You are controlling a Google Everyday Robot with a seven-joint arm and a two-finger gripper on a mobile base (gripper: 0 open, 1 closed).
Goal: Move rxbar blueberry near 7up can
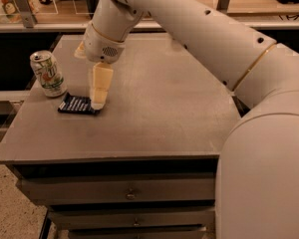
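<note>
Currently, my gripper [98, 101] covers one end of the bar [74, 104]; I cannot tell its grip state. Bar lies flat, navy, just beside the upright can [48, 73].

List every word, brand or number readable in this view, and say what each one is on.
"7": the big green figure on the 7up can, only just legible; the rest of its label is too blurred to read.
rxbar blueberry: pale lettering on the dark wrapper, too small to read.
gripper, at the bar's right end beside the can: no markings visible.
</note>
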